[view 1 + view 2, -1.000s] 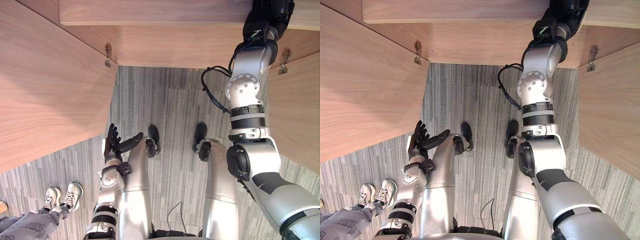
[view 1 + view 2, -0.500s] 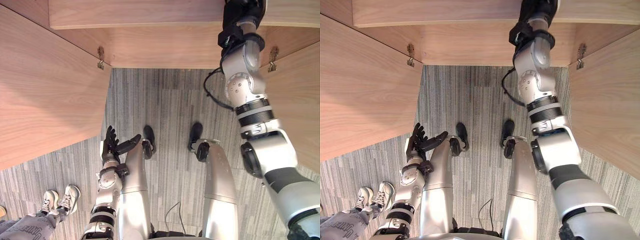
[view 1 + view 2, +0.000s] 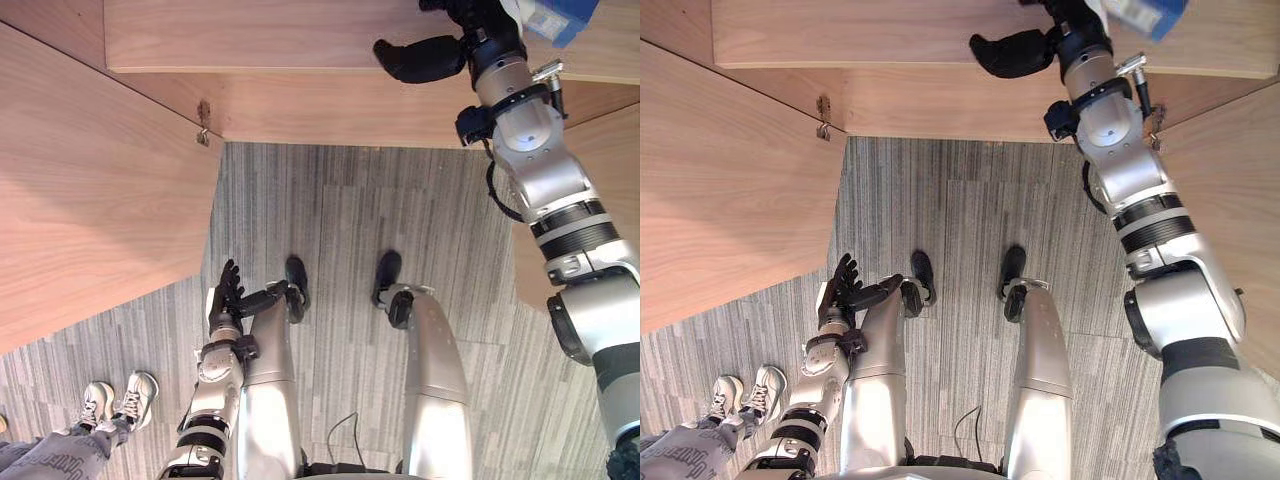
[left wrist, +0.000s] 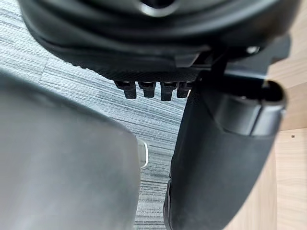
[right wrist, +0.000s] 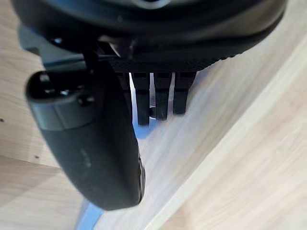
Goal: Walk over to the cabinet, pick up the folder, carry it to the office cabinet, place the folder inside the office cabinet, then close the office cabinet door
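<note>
My right robot hand [image 3: 478,28] is spread wide, thumb out, over the office cabinet's shelf [image 3: 280,35] with the blue folder [image 3: 562,18] just right of it, so I should close it against the folder and push the folder further in, my left robot hand [image 3: 228,300] hanging relaxed, low on the left.

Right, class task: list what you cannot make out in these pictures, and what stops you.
Folder: cut off by the top edge of both eye views.
Right hand: eye views' top edge cuts its fingers; contact with the folder unclear.
Person: all but shoes and a leg cut off at the lower-left corner.
</note>
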